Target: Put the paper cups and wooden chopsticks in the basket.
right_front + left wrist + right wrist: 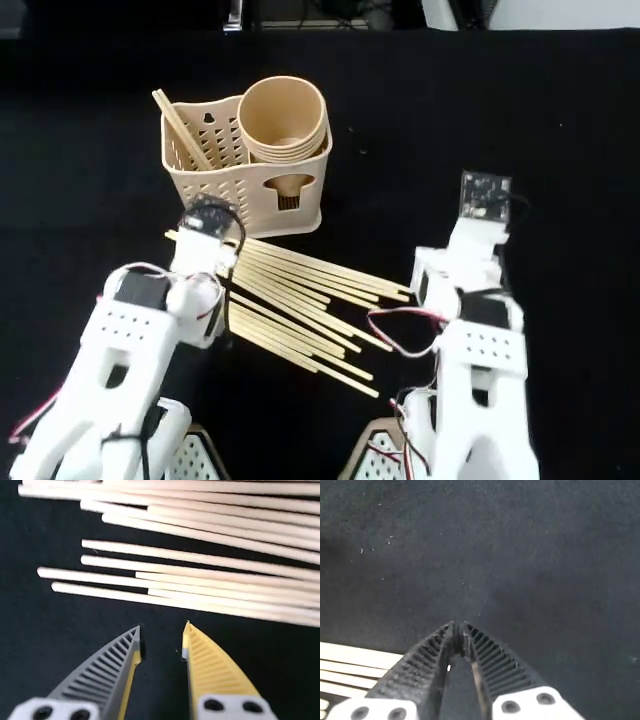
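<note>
- A beige perforated basket [225,185] stands upper left of centre in the high view, on a table [540,110] covered in black cloth.
- A nested stack of paper cups [283,115] sits upright in the basket's right-hand part, mouths up and rising above the rim.
- Two wooden chopsticks [182,130] lean in its left-hand part, their ends poking past the rim toward the upper left.
- The loose chopsticks [300,305] lie fanned across the cloth at centre frame. They run from just below the basket's front edge down toward the lower right, ends uneven.
- The left gripper [161,626] hangs low at the fan's left end, just below the basket. Its jaws are parted by a narrow gap and hold nothing.
- Its wrist view shows a strip of black cloth between the fingertips and the nearest stick ends [60,586].
- The right gripper [458,626] sits right of centre, its jaws pressed together and empty.
- It stands beside the fan's right-hand tips [350,655], and black cloth runs ahead of it toward the upper right.
</note>
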